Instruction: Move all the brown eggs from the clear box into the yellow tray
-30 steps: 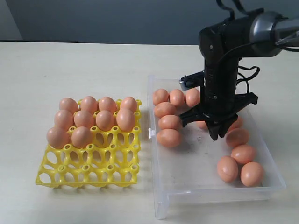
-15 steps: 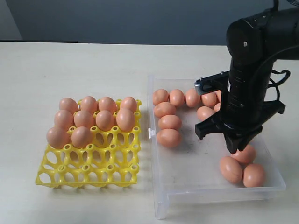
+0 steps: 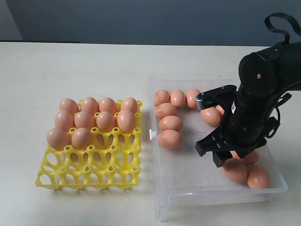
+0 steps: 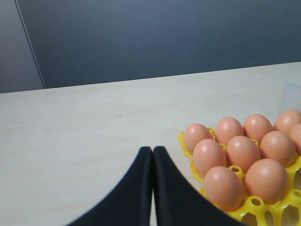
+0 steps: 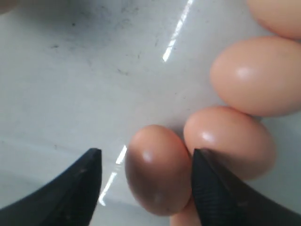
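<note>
Several brown eggs (image 3: 170, 139) in clear box (image 3: 188, 176): likely handling light, slick, brittle; gripping gently across waist; straddling one with spread right end effector (image 5: 146, 153); left end effector (image 4: 153, 149) pressed together.

R arm (image 3: 258, 80) covers several brown eggs (image 3: 235, 170) on rt side of clear box (image 3: 162, 207); arm's upper part cut off at pic edge.

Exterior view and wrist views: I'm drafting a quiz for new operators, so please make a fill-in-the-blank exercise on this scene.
The yellow tray holds ___ brown eggs.
The left gripper is ___, not open.
In the clear box, the right gripper has an ___ between its open fingers.
Missing words: ten; shut; egg.
</note>
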{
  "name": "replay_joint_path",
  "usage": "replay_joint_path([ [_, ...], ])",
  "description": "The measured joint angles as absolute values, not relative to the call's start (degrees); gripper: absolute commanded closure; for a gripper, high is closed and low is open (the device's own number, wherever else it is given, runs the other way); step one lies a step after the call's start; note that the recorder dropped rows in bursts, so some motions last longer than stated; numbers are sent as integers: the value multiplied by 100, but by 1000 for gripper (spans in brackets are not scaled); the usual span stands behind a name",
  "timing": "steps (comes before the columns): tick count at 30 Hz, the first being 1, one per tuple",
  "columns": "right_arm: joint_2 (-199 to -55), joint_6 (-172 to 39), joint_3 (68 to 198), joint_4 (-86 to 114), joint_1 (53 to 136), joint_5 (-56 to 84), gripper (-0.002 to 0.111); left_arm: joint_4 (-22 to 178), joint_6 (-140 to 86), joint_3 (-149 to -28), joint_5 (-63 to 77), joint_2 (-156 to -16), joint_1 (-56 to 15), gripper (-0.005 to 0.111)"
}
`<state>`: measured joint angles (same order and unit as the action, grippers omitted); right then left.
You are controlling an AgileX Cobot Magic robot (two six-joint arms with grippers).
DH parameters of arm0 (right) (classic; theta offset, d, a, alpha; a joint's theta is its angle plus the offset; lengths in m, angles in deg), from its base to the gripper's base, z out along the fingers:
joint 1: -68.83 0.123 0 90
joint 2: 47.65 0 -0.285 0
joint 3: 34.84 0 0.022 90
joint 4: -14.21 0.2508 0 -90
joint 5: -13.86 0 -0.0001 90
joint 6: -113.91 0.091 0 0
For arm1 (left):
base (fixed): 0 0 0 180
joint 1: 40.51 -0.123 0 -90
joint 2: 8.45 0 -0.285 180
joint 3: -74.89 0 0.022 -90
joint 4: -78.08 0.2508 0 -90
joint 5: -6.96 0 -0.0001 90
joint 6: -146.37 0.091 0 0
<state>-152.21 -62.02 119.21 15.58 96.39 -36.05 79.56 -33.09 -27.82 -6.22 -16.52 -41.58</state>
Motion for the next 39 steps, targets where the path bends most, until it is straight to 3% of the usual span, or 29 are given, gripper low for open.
replay_joint_path([
  [13, -15521, -6219, 11813, 1516, 9639, -3881, 54, 7956, -3309, -2782, -622, -1652, -4158, 106],
  [15, -15623, -6219, 11801, 1516, 9639, -3837, 66, 7956, -3309, -2782, -622, -1652, -4158, 106],
  [18, -15673, -6219, 11801, 1527, 9639, -3730, 103, 7956, -3309, -2782, -622, -1652, -4158, 106],
  [19, -15673, -6219, 11791, 1527, 9639, -3718, 108, 7956, -3309, -2782, -622, -1652, -4158, 106],
  [29, -15325, -6609, 12190, 2236, 9639, -3315, 105, 7956, -3309, -2782, -622, -1652, -4158, 106],
  [39, -14887, -10665, 12471, 7141, 10009, -1661, 109, 7956, -3309, -2782, -622, -1652, -4158, 106],
])
